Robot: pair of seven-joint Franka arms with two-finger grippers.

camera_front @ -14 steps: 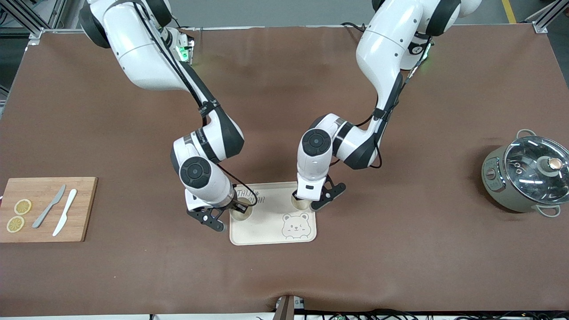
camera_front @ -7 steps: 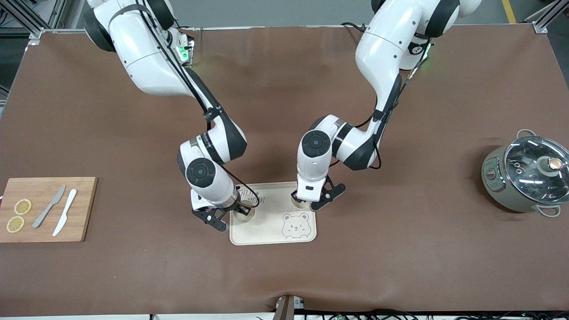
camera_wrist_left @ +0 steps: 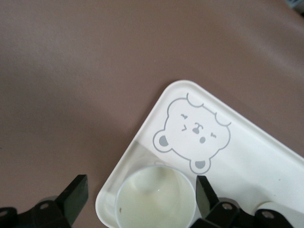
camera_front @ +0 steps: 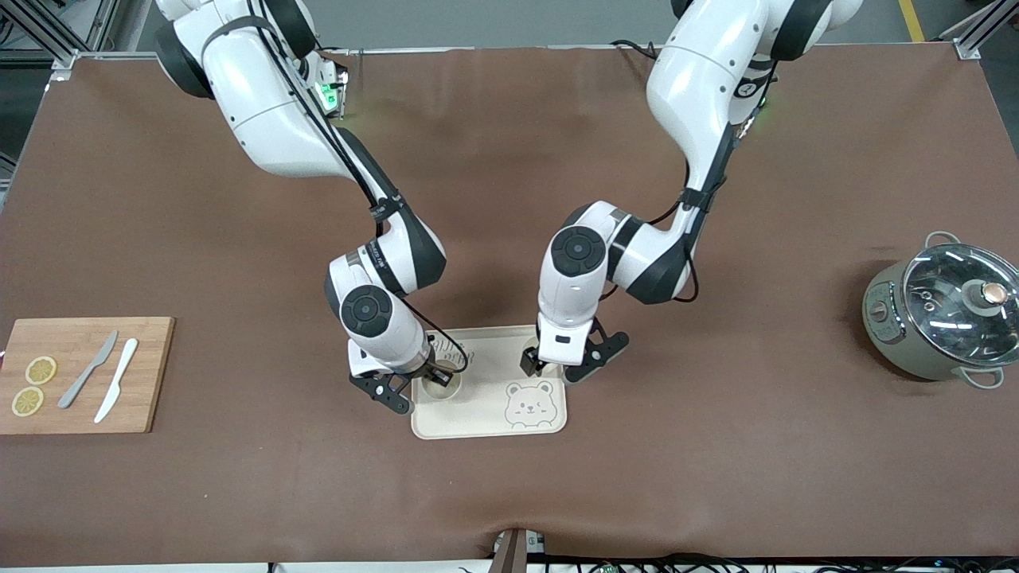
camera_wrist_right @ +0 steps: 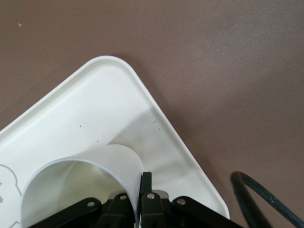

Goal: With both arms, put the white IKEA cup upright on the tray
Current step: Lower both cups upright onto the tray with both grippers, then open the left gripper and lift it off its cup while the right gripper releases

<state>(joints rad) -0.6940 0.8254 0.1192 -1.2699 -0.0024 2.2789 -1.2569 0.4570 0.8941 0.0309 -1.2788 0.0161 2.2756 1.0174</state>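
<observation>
Front view showed two white cups standing upright on the cream tray (camera_front: pixel 478 418) at mid-counter. The left claw (camera_front: pixel 549 362) stood spread wide over one cup (camera_wrist_left: pixel 156 198), touching nothing. The right claw (camera_front: pixel 426 374) pinched the rim of the other cup (camera_wrist_right: pixel 80 183), at the tray's corner toward the right arm's end.

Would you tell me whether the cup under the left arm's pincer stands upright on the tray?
Upright: the cup shows its round open mouth on the tray.
</observation>
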